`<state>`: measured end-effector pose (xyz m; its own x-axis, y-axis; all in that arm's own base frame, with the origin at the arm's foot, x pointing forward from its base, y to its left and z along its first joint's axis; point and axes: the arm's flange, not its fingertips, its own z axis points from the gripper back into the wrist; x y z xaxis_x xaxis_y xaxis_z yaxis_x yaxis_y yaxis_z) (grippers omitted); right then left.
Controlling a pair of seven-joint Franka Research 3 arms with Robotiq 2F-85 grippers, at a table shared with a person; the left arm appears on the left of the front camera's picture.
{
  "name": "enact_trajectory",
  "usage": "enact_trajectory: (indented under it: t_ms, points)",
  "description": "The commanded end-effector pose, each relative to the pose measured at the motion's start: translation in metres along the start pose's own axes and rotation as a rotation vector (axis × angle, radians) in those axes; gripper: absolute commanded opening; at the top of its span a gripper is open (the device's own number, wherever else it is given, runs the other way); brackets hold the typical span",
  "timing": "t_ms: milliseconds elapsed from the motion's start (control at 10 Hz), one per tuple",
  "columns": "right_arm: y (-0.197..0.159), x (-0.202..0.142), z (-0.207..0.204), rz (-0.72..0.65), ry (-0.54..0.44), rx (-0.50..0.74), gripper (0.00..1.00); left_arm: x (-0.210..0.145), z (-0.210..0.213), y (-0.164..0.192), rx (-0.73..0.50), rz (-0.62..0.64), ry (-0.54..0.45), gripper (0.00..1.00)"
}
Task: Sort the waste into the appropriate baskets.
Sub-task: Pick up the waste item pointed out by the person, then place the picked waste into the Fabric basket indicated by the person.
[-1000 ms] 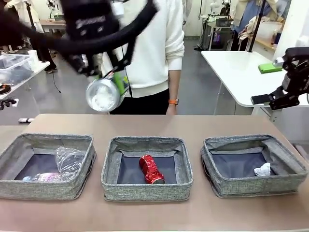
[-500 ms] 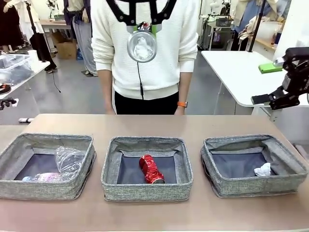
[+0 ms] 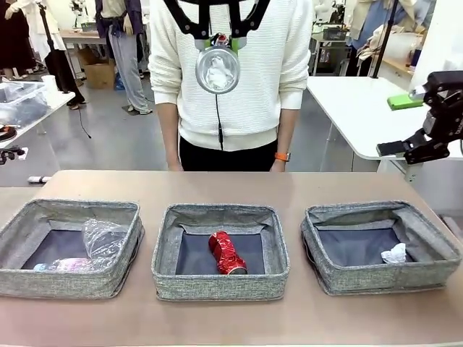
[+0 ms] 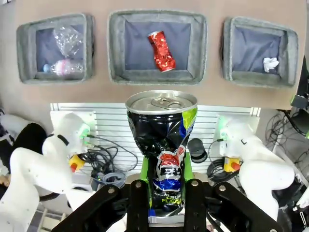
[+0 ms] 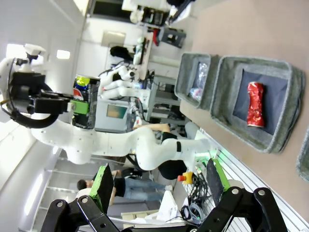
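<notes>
My left gripper (image 3: 218, 43) hangs high above the middle basket (image 3: 217, 285), shut on a crushed dark printed can (image 4: 161, 140); the can's round end (image 3: 218, 70) faces the front camera. A red can (image 3: 226, 253) lies in the middle basket. In the left basket (image 3: 65, 283) lie a crumpled clear plastic wrap (image 3: 103, 237) and a clear bottle (image 3: 69, 264). A white paper wad (image 3: 394, 254) sits in the right basket (image 3: 383, 278). My right gripper (image 5: 159, 186) is open and holds nothing, off beyond the table's right edge (image 3: 423, 141).
A person in a white sweater (image 3: 246, 94) stands at the far side of the table, hands down at the edge. A white table (image 3: 354, 108) stands at the back right. Bare brown tabletop (image 3: 231, 184) runs behind the baskets.
My left gripper has swung with the can from the upper left to the top centre and steadied there. The person has shifted slightly right. The right arm has not moved.
</notes>
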<state>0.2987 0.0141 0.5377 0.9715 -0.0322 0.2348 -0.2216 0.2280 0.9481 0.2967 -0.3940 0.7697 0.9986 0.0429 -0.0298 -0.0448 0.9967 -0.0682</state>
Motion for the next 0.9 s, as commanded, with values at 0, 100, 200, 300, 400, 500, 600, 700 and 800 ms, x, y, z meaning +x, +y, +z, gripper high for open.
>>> enact_trajectory:
  t_ms: [0, 100, 200, 300, 400, 500, 600, 700, 800]
  points:
    - [0.0028, 0.0003, -0.0030, -0.003, -0.010, 0.021, 1.00, -0.0034, 0.0004, 0.0062, -0.003, -0.008, 0.009, 0.27]
    - [0.0028, 0.0003, -0.0030, -0.003, -0.010, 0.021, 1.00, -0.0034, 0.0004, 0.0062, -0.003, -0.008, 0.009, 0.27]
    - [0.0028, 0.0003, -0.0030, -0.003, -0.010, 0.021, 1.00, -0.0034, 0.0004, 0.0062, -0.003, -0.008, 0.009, 0.27]
    - [0.0028, 0.0003, -0.0030, -0.003, -0.010, 0.021, 1.00, -0.0034, 0.0004, 0.0062, -0.003, -0.008, 0.009, 0.27]
    - [0.0028, 0.0003, -0.0030, -0.003, -0.010, 0.021, 1.00, -0.0034, 0.0004, 0.0062, -0.003, -0.008, 0.009, 0.27]
    - [0.0028, 0.0003, -0.0030, -0.003, -0.010, 0.021, 1.00, -0.0034, 0.0004, 0.0062, -0.003, -0.008, 0.009, 0.27]
    - [0.0028, 0.0003, -0.0030, -0.003, -0.010, 0.021, 1.00, -0.0034, 0.0004, 0.0062, -0.003, -0.008, 0.009, 0.27]
    - [0.0028, 0.0003, -0.0030, -0.003, -0.010, 0.021, 1.00, -0.0034, 0.0004, 0.0062, -0.003, -0.008, 0.009, 0.27]
    - [0.0028, 0.0003, -0.0030, -0.003, -0.010, 0.021, 1.00, -0.0034, 0.0004, 0.0062, -0.003, -0.008, 0.009, 0.27]
